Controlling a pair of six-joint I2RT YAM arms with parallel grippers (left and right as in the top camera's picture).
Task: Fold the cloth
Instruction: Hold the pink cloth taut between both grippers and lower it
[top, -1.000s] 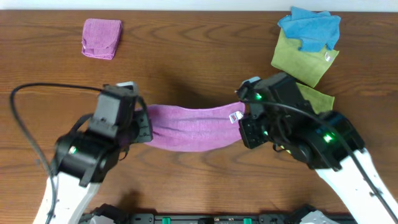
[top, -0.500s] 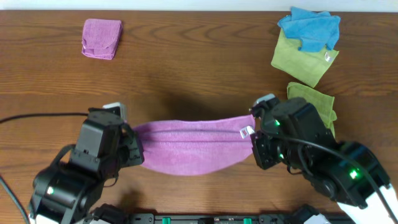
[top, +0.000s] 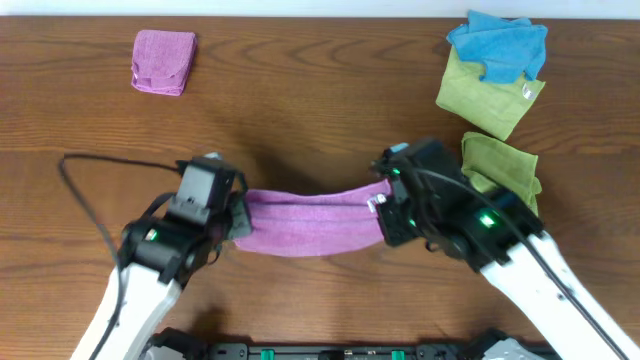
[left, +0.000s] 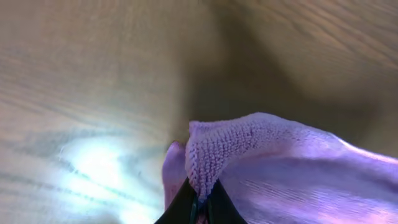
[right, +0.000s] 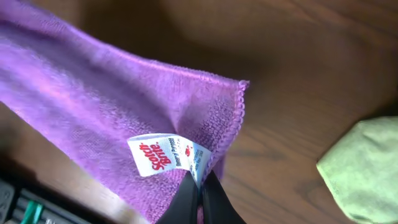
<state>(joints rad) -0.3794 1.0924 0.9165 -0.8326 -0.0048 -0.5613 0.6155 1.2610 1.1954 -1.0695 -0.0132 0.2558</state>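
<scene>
Looks like the left end effector (top: 237, 213) and right end effector (top: 384, 211) are pinching the purple microfibre cloth (top: 310, 222) by its ends; folding's hardly starting.

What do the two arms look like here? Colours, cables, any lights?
The left arm and right arm both have white lower links and blocky black upper housings. Each housing shows a small green light. A thin black cable trails off the left arm. The fingers are slim and black.
</scene>
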